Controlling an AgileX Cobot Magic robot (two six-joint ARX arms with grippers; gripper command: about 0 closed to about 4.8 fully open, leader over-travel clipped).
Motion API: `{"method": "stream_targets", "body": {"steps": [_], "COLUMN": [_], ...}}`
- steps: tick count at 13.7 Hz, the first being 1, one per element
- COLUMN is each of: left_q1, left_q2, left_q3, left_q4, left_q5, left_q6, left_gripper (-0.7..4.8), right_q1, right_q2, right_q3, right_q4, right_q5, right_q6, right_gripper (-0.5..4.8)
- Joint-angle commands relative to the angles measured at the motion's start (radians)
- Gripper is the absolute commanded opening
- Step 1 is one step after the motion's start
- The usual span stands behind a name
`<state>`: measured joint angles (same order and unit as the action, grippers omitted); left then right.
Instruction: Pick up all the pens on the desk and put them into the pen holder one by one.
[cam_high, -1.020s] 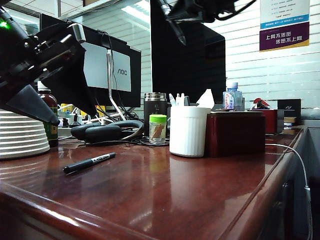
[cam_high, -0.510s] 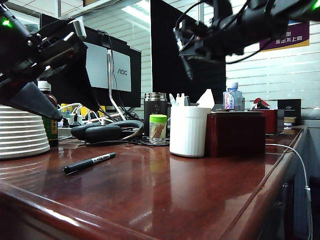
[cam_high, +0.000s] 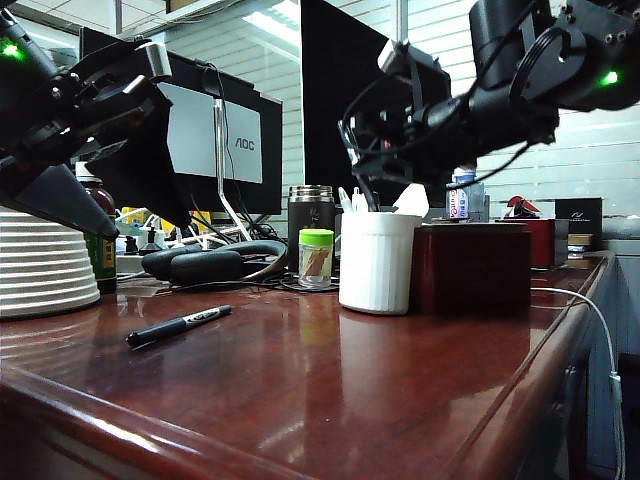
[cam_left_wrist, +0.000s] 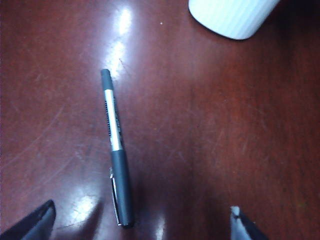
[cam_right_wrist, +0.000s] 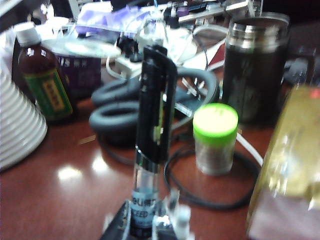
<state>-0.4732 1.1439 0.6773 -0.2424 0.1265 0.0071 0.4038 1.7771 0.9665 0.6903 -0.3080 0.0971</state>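
Overhead, right gripper (cam_right_wrist: 150, 220) grips a pen (cam_right_wrist: 154, 135); left gripper (cam_left_wrist: 142, 222) gapes.

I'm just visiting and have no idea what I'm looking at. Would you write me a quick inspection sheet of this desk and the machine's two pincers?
Surface: glossy reddish desk, reflective.
Job's things: marker pen lying flat; clear-bodied pen held; white pen holder upright.
Clutter: green-lidded jar, steel tumbler, headphones, brown bottle, red box.
Grippers: left pincer open above the marker pen; right pincer shut on the clear-bodied pen, over the pen holder.
Cables: white cable over the desk edge.
Surroundings: monitors, window blinds.
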Motion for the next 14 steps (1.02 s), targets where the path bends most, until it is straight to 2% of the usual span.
{"method": "stream_targets", "body": {"steps": [1, 4, 7, 10, 12, 14], "left_q1": [-0.002, -0.002, -0.002, -0.002, -0.002, -0.001], "left_q2": [-0.002, -0.002, -0.002, -0.002, -0.002, -0.002], "left_q3": [0.006, 0.006, 0.006, 0.006, 0.006, 0.006], "left_q4": [0.016, 0.016, 0.016, 0.016, 0.021, 0.079], "left_q5": [-0.003, -0.003, -0.003, -0.003, -0.005, -0.019], "left_q6": [0.005, 0.005, 0.005, 0.005, 0.005, 0.012], "left_gripper": [4.79, 4.79, 4.79, 4.79, 4.79, 4.79], "right_q1": [0.002, 0.002, 0.002, 0.002, 0.002, 0.002], "right_q2": [-0.003, -0.003, -0.003, -0.004, -0.02, -0.079], "right_q3": [-0.029, -0.032, -0.032, -0.032, -0.032, -0.031], "right_q4": [0.023, 0.026, 0.026, 0.026, 0.027, 0.025], "right_q5": [-0.001, -0.002, -0.006, -0.017, -0.06, -0.061], "right_q6": [-0.001, -0.002, -0.002, -0.002, -0.002, -0.002], "right_gripper": [-0.08, -0.01, 1.88, 2.04, 2.04, 2.04]}}
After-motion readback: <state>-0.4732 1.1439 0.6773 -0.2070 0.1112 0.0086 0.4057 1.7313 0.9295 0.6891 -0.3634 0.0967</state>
